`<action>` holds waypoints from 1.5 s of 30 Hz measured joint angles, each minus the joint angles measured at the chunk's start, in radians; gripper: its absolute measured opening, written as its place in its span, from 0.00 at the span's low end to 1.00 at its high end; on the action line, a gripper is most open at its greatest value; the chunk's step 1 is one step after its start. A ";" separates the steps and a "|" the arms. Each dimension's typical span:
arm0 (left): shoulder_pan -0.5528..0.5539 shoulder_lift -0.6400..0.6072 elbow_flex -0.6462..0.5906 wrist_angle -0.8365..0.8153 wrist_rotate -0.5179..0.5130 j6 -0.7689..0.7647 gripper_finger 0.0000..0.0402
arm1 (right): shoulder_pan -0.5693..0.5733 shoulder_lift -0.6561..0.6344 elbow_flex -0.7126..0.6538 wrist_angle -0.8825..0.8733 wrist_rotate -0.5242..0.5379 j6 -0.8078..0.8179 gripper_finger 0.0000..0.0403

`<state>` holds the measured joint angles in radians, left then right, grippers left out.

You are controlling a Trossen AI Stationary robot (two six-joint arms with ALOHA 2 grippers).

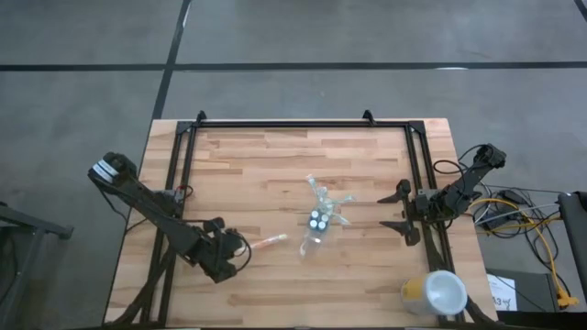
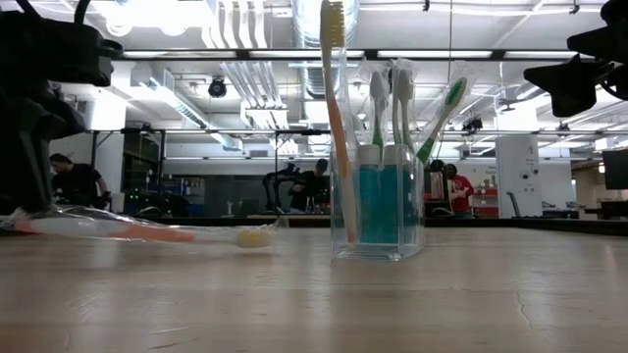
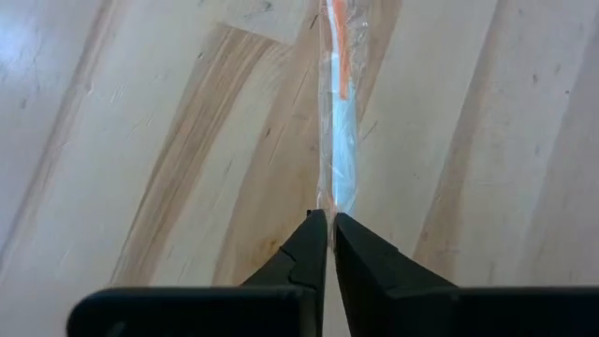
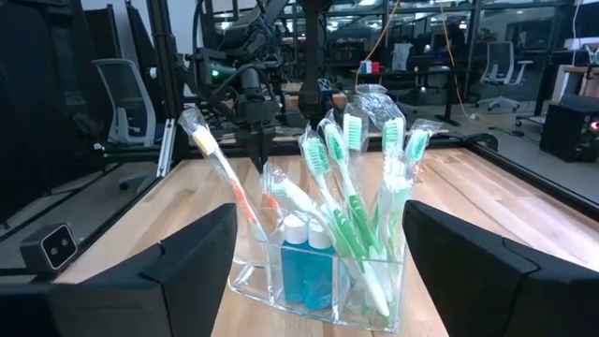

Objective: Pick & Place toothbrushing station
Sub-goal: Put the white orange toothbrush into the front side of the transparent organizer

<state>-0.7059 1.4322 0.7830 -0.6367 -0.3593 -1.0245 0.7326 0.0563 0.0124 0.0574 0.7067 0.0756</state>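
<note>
Clear cup [image 1: 318, 223]: stood mid-counter [image 1: 275, 165], toothbrushes [image 4: 351, 201] and capped tubes [image 1: 318, 220] inside.
Writing: none legible.
Left gripper [image 1: 240, 249]: jaws nearly closed at wrapped orange toothbrush [image 3: 341, 112] end.
Right gripper [image 1: 402, 210]: jaws spread, empty.

A grey concrete floor [image 1: 83, 92], crossed by dark seams, is seen all round the wooden table [image 1: 275, 156]. Behind the right gripper [image 1: 398, 211], off the table's edge, yellow and black cables [image 1: 523, 220] are laid on the floor. Ahead of that gripper, past the table's far side, a grey office chair [image 4: 122, 89] is seen, and further desks and chairs are brightly lit. High over the left gripper [image 1: 240, 249], strip lights [image 2: 157, 12] and silver ducts [image 2: 235, 59] are hung from the ceiling. People [image 2: 74, 181] are seen at distant benches.
</note>
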 joint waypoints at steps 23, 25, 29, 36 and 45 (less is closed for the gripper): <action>0.020 -0.063 0.061 0.185 -0.037 0.041 0.32 | -0.001 0.000 0.000 0.000 0.000 0.000 0.75; 0.038 -0.070 0.082 0.224 -0.111 0.107 0.33 | -0.001 -0.001 0.000 0.000 0.000 -0.001 0.74; 0.109 -0.070 0.140 0.290 -0.160 0.238 0.37 | -0.001 -0.001 0.000 0.000 0.000 -0.004 0.74; 0.258 -0.034 0.189 0.320 -0.091 0.358 0.45 | 0.000 -0.002 0.000 0.000 0.000 0.000 0.76; 0.373 0.077 0.177 0.363 0.123 0.464 0.45 | 0.000 -0.002 0.000 0.000 0.000 -0.004 0.77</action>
<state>-0.3334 1.5091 0.9600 -0.2738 -0.2364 -0.5602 0.7326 0.0547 0.0124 0.0575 0.7071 0.0712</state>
